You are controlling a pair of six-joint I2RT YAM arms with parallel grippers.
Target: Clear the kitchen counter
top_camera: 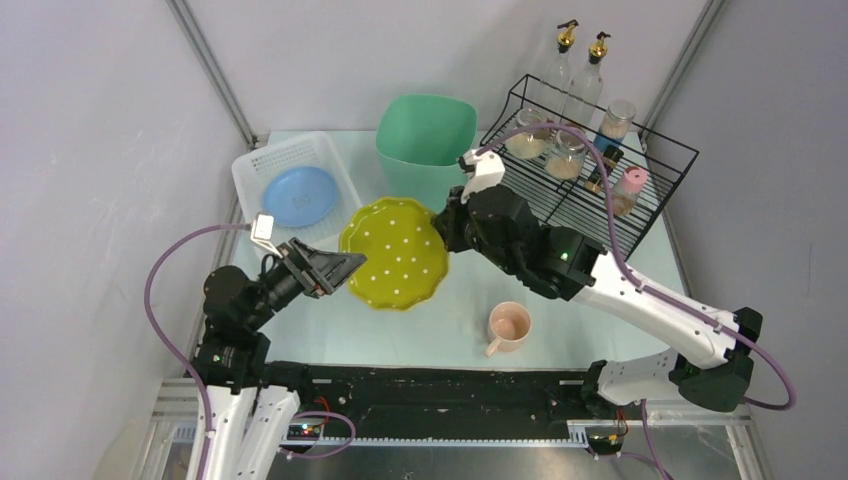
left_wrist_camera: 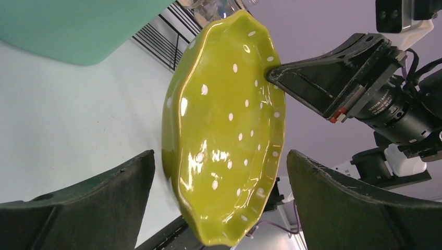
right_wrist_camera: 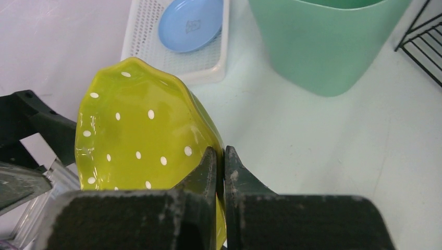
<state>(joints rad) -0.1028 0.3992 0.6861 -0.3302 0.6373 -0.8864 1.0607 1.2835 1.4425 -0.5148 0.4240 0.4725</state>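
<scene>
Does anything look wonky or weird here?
Yes. The yellow-green dotted plate isn't lying flat: it's tipped up, pinched at its rim by the right gripper, with the left gripper open around its other edge.

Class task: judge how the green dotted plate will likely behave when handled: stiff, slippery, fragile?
The green dotted plate looks glazed, with bright glare, so probably slippery; the right gripper pinches only its wavy rim. Held by that edge it shows no sag, so likely stiff. It looks ceramic, so a drop onto the kitchen counter might chip it.
</scene>
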